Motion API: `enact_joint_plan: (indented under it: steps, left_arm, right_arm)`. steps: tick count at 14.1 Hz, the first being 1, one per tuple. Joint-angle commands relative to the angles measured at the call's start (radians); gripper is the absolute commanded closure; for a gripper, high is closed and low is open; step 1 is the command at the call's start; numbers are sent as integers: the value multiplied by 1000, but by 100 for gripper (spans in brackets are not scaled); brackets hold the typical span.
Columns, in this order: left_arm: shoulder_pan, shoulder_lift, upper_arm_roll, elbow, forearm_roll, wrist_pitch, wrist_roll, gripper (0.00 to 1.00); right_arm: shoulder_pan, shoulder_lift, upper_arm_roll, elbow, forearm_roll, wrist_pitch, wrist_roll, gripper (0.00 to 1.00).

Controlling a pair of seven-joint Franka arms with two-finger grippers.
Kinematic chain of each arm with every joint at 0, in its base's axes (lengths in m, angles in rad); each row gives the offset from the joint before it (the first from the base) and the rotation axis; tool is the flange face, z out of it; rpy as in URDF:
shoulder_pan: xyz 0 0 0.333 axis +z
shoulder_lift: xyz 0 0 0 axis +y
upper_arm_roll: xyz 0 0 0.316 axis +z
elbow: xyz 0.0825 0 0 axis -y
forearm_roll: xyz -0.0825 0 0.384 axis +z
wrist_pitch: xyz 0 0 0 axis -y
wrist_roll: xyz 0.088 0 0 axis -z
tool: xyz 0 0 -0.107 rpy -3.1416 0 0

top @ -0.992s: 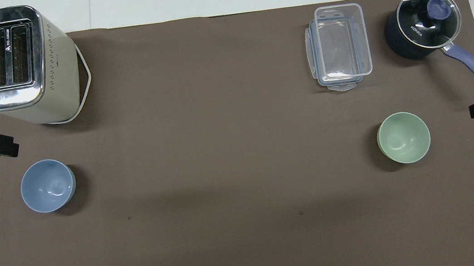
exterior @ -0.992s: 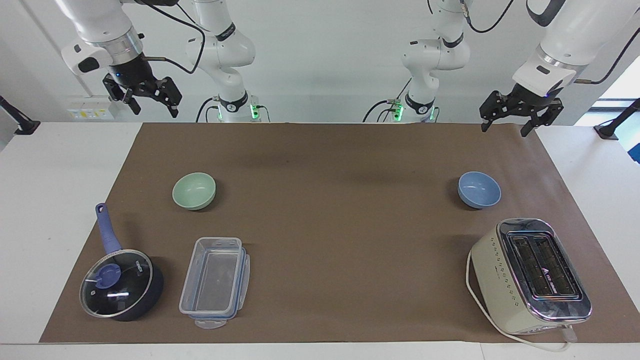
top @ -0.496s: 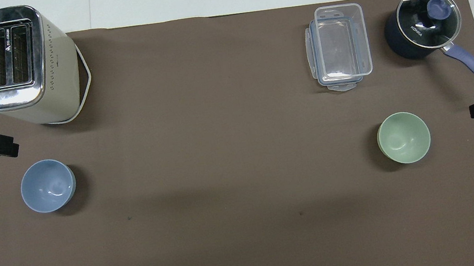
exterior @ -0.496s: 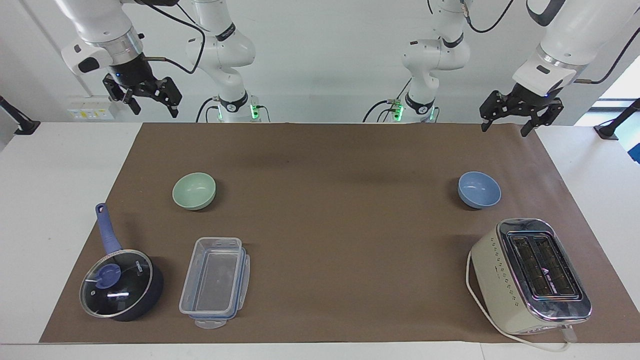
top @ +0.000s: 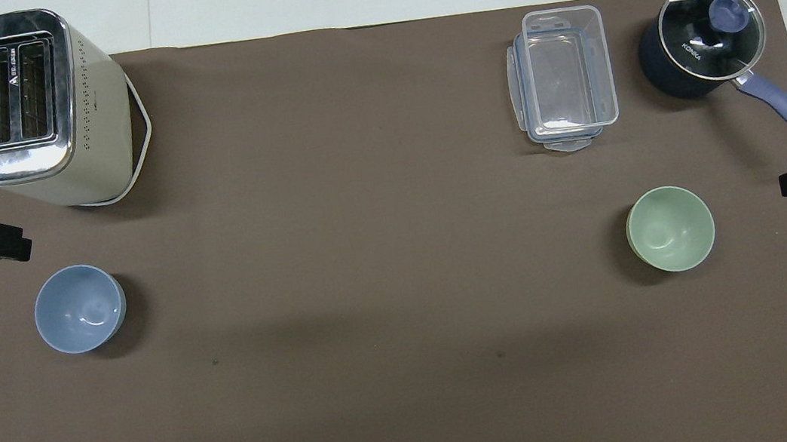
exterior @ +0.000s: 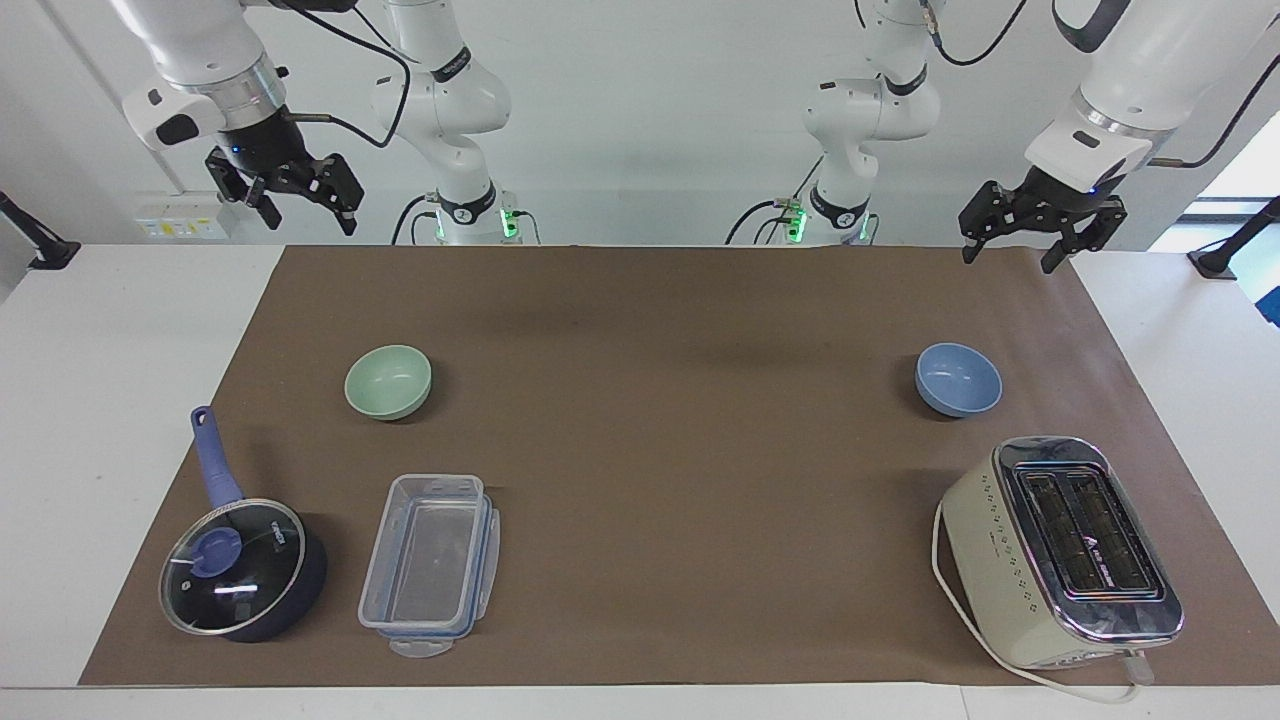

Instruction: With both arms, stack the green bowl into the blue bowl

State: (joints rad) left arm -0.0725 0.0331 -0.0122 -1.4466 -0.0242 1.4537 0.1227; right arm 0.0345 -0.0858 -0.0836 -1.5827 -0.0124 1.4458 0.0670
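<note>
**Waiting at start: bowls unstacked, nothing grasped**

Hovering high over the two ends of the brown mat (exterior: 680,330), both arms wait. The left gripper (exterior: 1030,232) hangs over the mat at the left arm's end of the tabletop (exterior: 90,400), jaws released, empty. The right gripper (exterior: 288,196) hangs over the mat at the right arm's end, jaws also released, empty. In the overhead view only dark gripper tips show at the side edges.

The green bowl (exterior: 388,381) sits upright on the mat toward the right arm's end, empty. The blue bowl (exterior: 958,379) sits upright toward the left arm's end, empty, well apart from the green one, about level with it. No contact with either bowl.

Clutter, all farther from the robots than the bowls: dark-blue lidded saucepan (exterior: 243,568) and clear plastic container (exterior: 430,563) at the right arm's end, cream toaster (exterior: 1060,553) at the left arm's end.

Progress, as judged: zero. All left: grasp the green bowl, likely right arm since it's closest, carry it across or hand it over, then seat it in the blue bowl.
</note>
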Motion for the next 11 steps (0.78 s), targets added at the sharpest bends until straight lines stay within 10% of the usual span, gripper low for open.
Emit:
enact_joint_plan:
  steps: [1,11]
  left_arm:
    - [-13,-25,8,-28,9,-4,-8,0]
    - [-15,-28,6,-35,9,-4,-9,0]
  right_arm:
    - [1,-6,-4,1,3,-5,-21,0]
    - [1,-6,-4,1,3,-5,-21,0]
